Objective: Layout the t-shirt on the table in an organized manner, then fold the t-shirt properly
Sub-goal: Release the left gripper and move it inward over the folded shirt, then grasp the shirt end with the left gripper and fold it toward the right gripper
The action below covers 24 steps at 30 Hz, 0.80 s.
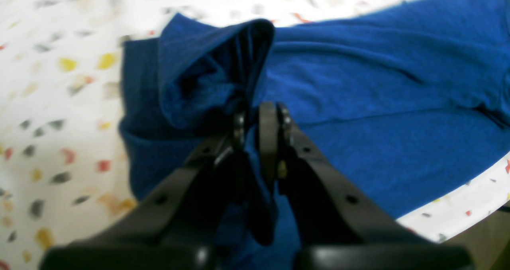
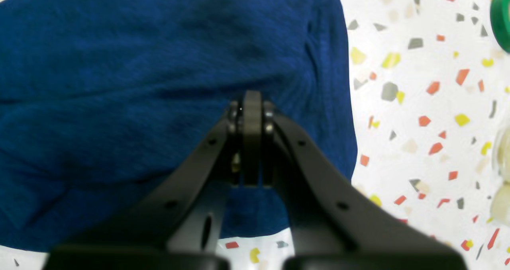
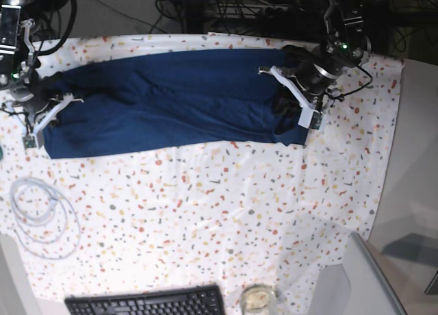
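Across the upper part of the base view, the t-shirt is stretched out as a long dark blue band on the speckled table. At the upper right of that view, a bunched fold of its fabric is pinched by the left hand. At the upper left, the right hand is pressed together over the cloth; whether fabric is caught there cannot be told. A black keyboard is seen at the bottom edge.
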Each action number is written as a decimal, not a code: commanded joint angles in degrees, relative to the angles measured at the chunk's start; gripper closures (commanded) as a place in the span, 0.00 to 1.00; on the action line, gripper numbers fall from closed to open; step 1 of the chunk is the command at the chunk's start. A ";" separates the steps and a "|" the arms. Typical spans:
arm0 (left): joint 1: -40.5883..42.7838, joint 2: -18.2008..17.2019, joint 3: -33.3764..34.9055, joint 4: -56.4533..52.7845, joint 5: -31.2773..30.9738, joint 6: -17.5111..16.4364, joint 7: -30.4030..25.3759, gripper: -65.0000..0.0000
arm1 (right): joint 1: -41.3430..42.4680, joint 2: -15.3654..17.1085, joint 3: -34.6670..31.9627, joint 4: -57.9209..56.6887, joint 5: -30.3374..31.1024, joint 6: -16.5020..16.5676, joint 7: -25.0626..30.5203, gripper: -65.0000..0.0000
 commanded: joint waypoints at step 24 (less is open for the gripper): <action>-5.42 6.90 14.34 -5.52 3.68 7.04 -1.02 1.00 | 0.79 0.69 0.37 0.93 0.34 0.15 1.12 1.00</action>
